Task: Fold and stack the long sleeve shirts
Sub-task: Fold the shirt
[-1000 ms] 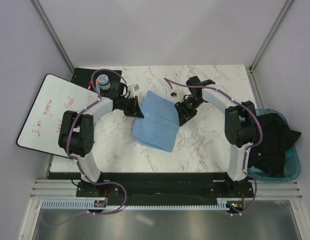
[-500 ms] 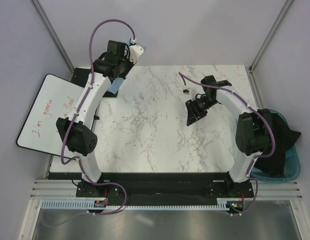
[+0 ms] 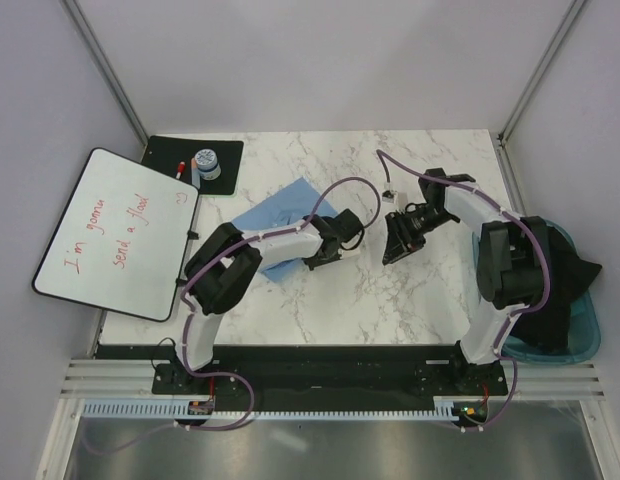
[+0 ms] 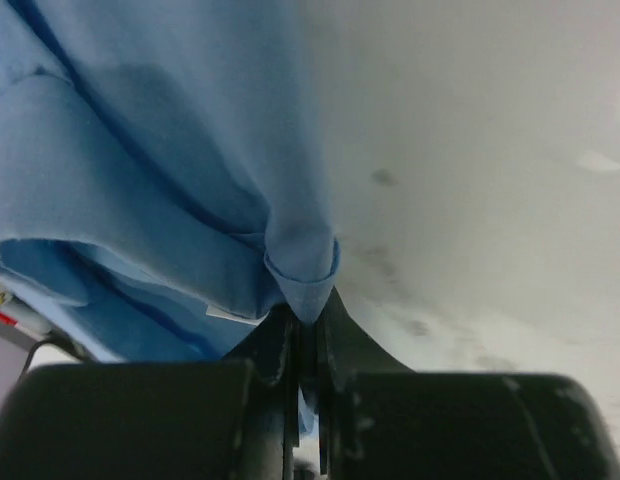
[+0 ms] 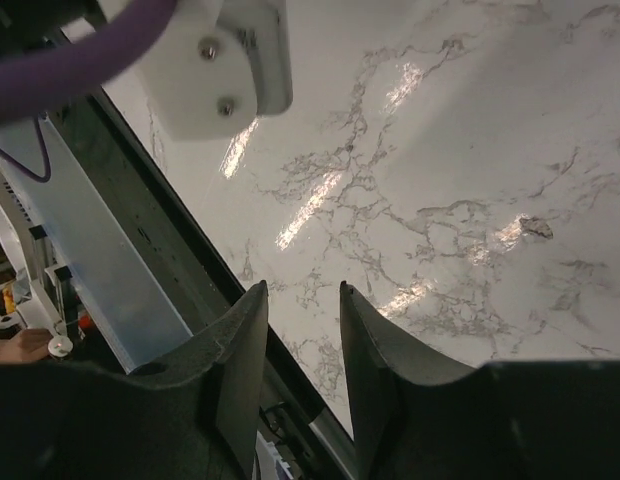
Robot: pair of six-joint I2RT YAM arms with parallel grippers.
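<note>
One light-blue long sleeve shirt [image 3: 280,212] lies bunched on the marble table [image 3: 320,300], left of centre, partly under my left arm. My left gripper [image 3: 340,235] is at the cloth's right edge. In the left wrist view the jaws [image 4: 308,322] are shut on a pinched fold of the shirt [image 4: 302,268], and the cloth spreads away to the left. My right gripper [image 3: 394,240] hangs a little to the right of it, open. Between its fingers [image 5: 303,292] there is only bare marble.
A whiteboard [image 3: 115,235] with red writing lies at the left edge. A black mat [image 3: 222,152] at the back left carries a small blue-topped pot [image 3: 206,160]. A blue bin [image 3: 588,335] of dark clothes stands off the table's right side.
The left arm, raised at the back left half a second ago, now reaches low across the table, holding the shirt. The right gripper has shifted slightly right and narrowed a little.
</note>
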